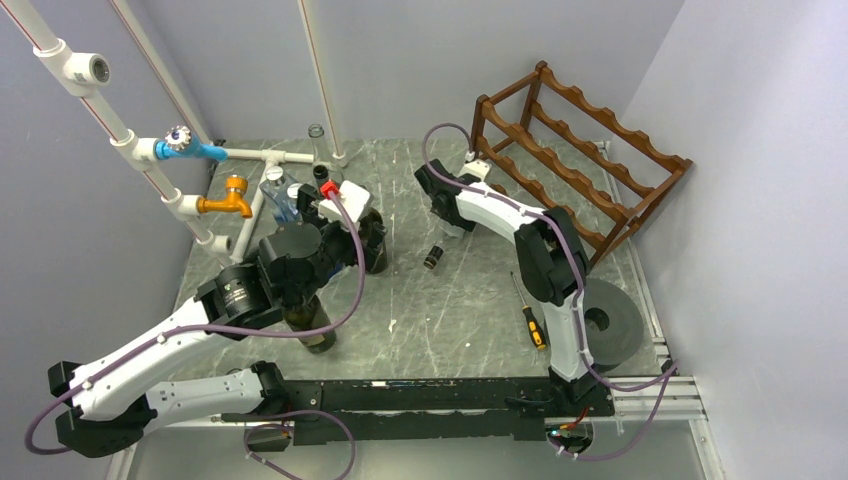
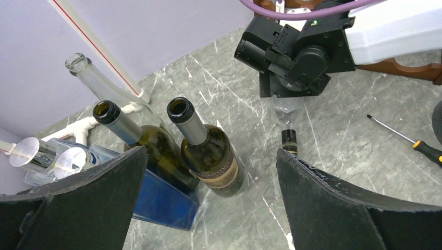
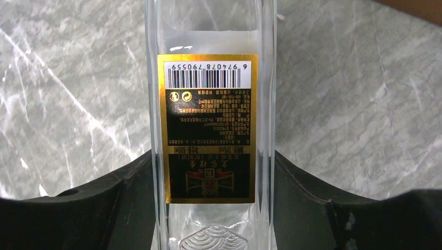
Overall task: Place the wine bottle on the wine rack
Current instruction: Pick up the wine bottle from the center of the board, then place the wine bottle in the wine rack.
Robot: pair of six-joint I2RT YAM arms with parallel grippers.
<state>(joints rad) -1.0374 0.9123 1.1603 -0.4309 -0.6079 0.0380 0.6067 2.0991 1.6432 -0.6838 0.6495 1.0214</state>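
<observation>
- Right gripper (image 3: 213,156): closed onto the wine bottle (image 3: 211,125), a clear glass one with a black-and-gold label and a barcode. A finger sits on each side of the glass. They look to be touching it, though glare at the edges blurs the contact line.
- Only the right wrist view shows the label. It does not show the bottle's ends.
- The left wrist view shows the same bottle's dark-capped neck sticking out below the right gripper, pointing at the marbled table (image 1: 430,320). I cannot tell whether the cap touches the table.
- Wine rack (image 1: 560,158): seen whole only from the top, just beside the right gripper on its right and beyond it. The bottle is not on the rack.
- Left gripper (image 2: 211,153): jaws spread wide, holding nothing.
- Ahead of the left gripper and below it stand two dark green bottles (image 2: 206,140), upright and open-necked. A blue square bottle is at their left.
- Screwdriver (image 2: 417,147): lies flat, to the far right of the left gripper.
</observation>
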